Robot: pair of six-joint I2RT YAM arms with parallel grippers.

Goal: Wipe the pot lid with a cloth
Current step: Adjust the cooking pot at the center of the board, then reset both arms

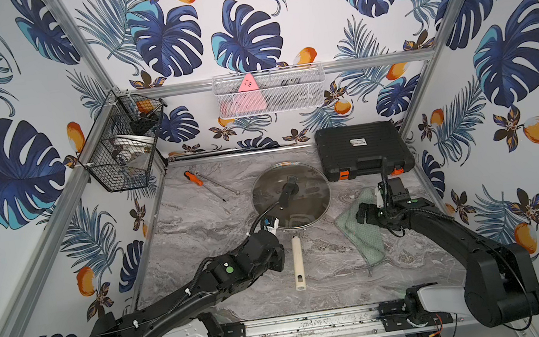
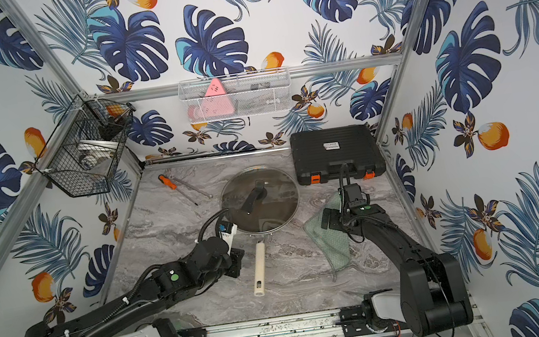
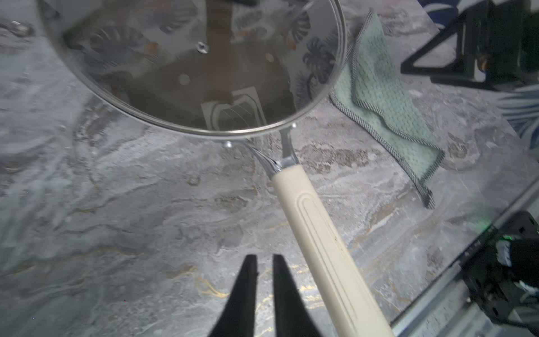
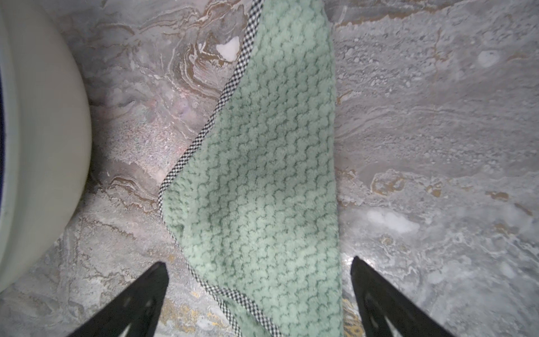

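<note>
**Lid on pan, cloth beside**

The pot lid [image 1: 307, 194] sits on the pan [image 1: 298, 262], mid-frame. The cloth [image 1: 364, 238] lies just right of it, under the wide-open right gripper [image 4: 259, 268]. The left gripper [image 3: 264, 261] is open a little, holding nothing.

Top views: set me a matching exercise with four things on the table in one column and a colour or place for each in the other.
Things:
1. pot lid
2. cloth
3. tool case
4. screwdriver

Descriptions:
A. orange handle, back left of the table
B. resting on the frying pan
C. black, back right corner
D. pale green, below the right gripper

Pairs: 1-B, 2-D, 3-C, 4-A
</note>
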